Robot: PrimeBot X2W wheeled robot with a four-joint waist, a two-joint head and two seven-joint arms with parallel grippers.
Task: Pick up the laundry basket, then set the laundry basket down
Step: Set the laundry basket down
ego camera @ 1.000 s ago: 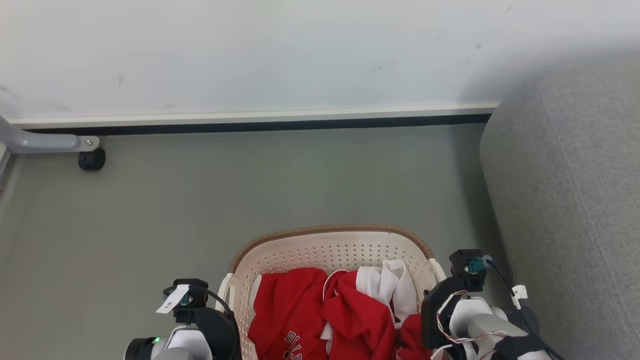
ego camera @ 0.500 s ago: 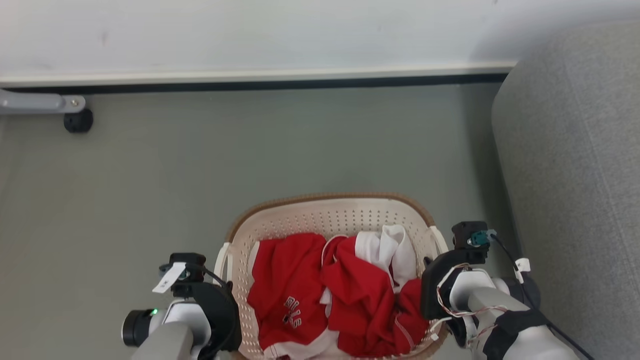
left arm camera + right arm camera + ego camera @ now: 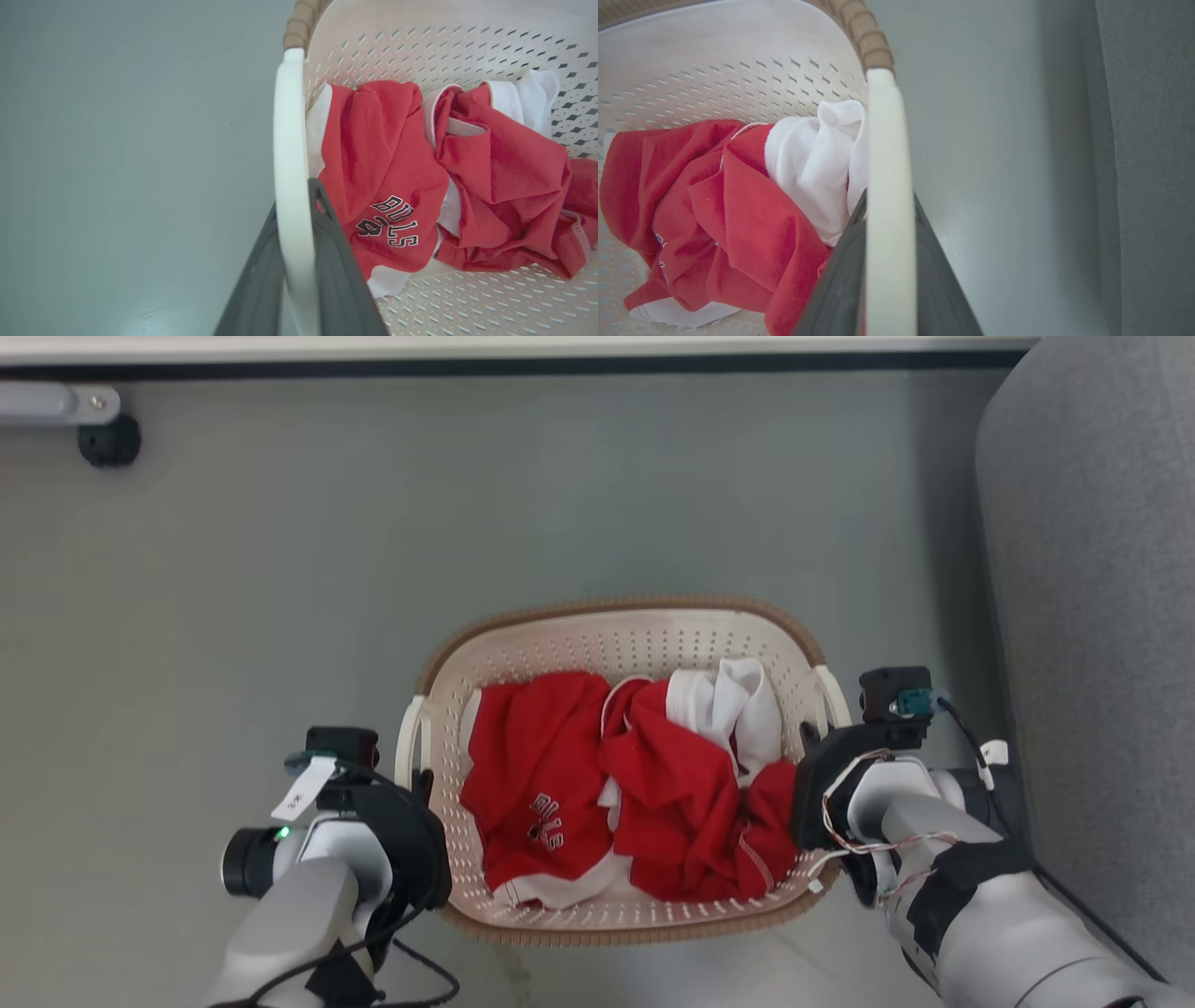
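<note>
The laundry basket (image 3: 616, 609), cream with perforated walls and a brown woven rim, sits low in the middle of the head view between my two arms. It holds red clothes (image 3: 579, 775) and a white garment (image 3: 738, 700). My left gripper (image 3: 420, 784) is shut on the basket's white left handle (image 3: 289, 163), with one dark finger (image 3: 336, 270) on each side of the bar. My right gripper (image 3: 808, 737) is shut on the right handle (image 3: 887, 163) in the same way. I cannot tell whether the basket's base touches the floor.
A grey sofa (image 3: 1092, 616) stands close on the right of the basket. A metal leg with a black caster (image 3: 107, 439) is at the far left by the baseboard (image 3: 560, 359). Grey-green floor (image 3: 280, 569) lies open ahead and to the left.
The whole head view has shifted: wall, baseboard and caster slid up the picture and more of the basket shows, so the camera moved. Both grippers stay shut on the handles.
</note>
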